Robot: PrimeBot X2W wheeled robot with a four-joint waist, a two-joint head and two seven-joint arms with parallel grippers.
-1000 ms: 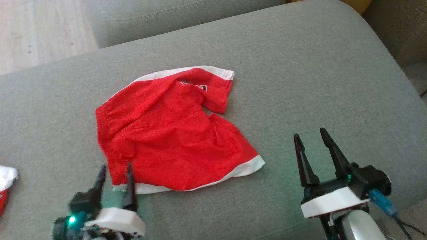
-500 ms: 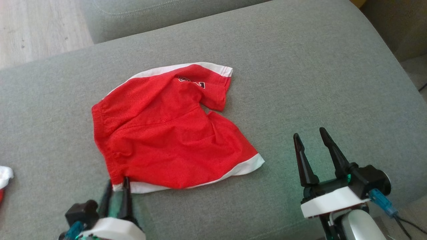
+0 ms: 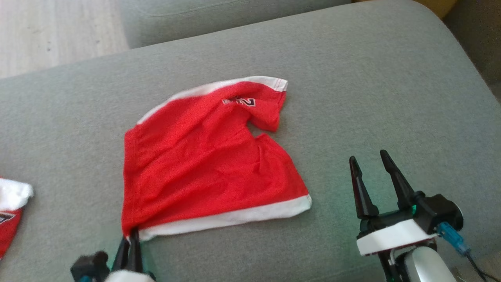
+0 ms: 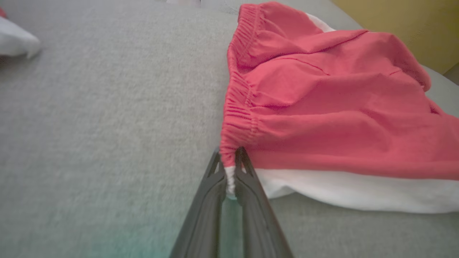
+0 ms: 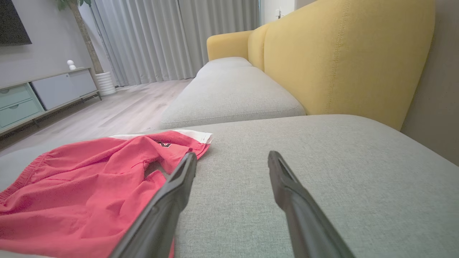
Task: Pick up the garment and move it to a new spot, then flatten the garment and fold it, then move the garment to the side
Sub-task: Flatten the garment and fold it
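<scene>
The garment [image 3: 203, 156] is a pair of red shorts with white hems, lying rumpled on the grey sofa cushion [image 3: 372, 86]. My left gripper [image 3: 131, 239] is shut on the near-left corner of the garment [image 4: 322, 118], pinching the elastic waistband end between its fingers [image 4: 247, 186]; that corner is pulled taut toward me. My right gripper [image 3: 370, 158] stands open to the right of the garment [image 5: 82, 186], above bare cushion, with nothing between its fingers [image 5: 287, 186].
Another red and white cloth [image 3: 11, 211] lies at the cushion's left edge. A second grey cushion [image 5: 229, 93] and a yellow backrest [image 5: 344, 53] lie beyond. Wooden floor [image 3: 51, 31] shows at the far left. Bare cushion lies right of the garment.
My left gripper has shut on the garment's near-left corner and drawn it toward me, stretching the cloth. The camera has shifted a little. The right gripper has stayed put.
</scene>
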